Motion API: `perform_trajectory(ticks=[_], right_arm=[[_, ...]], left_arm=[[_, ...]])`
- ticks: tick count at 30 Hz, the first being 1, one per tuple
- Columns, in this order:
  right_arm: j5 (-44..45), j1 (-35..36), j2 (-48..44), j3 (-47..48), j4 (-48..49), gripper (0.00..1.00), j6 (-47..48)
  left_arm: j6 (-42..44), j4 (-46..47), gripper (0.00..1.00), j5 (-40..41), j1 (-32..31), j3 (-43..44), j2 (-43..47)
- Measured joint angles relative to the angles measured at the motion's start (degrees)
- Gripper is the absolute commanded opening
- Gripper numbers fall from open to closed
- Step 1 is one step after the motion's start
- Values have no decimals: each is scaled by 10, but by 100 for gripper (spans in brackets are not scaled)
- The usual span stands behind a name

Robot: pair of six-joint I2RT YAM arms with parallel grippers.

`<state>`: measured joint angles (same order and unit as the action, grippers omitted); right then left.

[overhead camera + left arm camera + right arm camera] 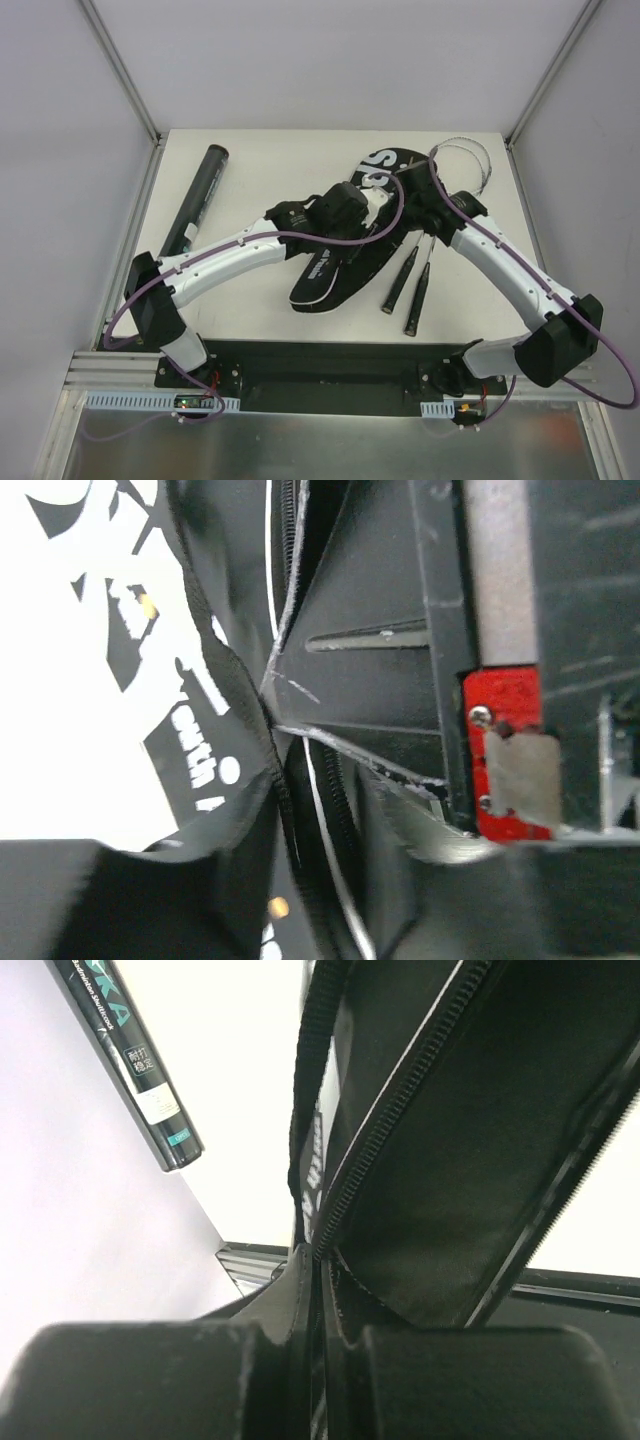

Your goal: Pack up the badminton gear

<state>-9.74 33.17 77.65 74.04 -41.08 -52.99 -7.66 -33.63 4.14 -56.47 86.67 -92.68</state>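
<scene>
While the bag (320, 285) lies mid-bench (250, 300) under the left gripper (372, 218) and right gripper (418, 218), the tube (198, 195) lines the left edge, the rackets (400, 277) lie to the right, and bare bench shows in front.

Left wrist: the zip edge (290, 570) fills the view; the left gripper is partly open and closing.

Right wrist: the right gripper is clenched on the bag's zip edge.

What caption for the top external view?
Left arm and right arm meet over the black bag; two rackets lie to its right, long black tube far left.
</scene>
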Motion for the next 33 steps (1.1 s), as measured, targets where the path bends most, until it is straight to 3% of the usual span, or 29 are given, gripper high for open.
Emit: perform_trajectory(ticks=[1,4,7,8,11,14,22,28,33], right_arm=[[1,0,1,0,0,2,1],[0,-3,1,-4,6,12,9],[-17,-14,-6,-19,29,39,29],[-30,-23,-11,-27,36,53,40],[-76,-59,-42,-50,38,72,84],[-113,-101,-74,-59,38,82,135],[-182,-236,-118,-112,26,92,258],[-123,-269,12,-92,-40,92,352],[-50,-270,154,-1,-81,80,371]], left_arm=[[-4,2,13,3,-3,2,-1],[-9,1,0,3,3,3,-2],[-22,0,0,-17,19,-1,-3],[-24,0,0,-22,25,-4,-2],[-37,-5,0,-24,54,-23,-2],[-54,-14,0,-37,82,-42,-2],[-111,-20,0,-70,124,-67,26],[-156,-28,0,-69,158,-83,82],[-160,-28,0,-70,168,-87,99]])
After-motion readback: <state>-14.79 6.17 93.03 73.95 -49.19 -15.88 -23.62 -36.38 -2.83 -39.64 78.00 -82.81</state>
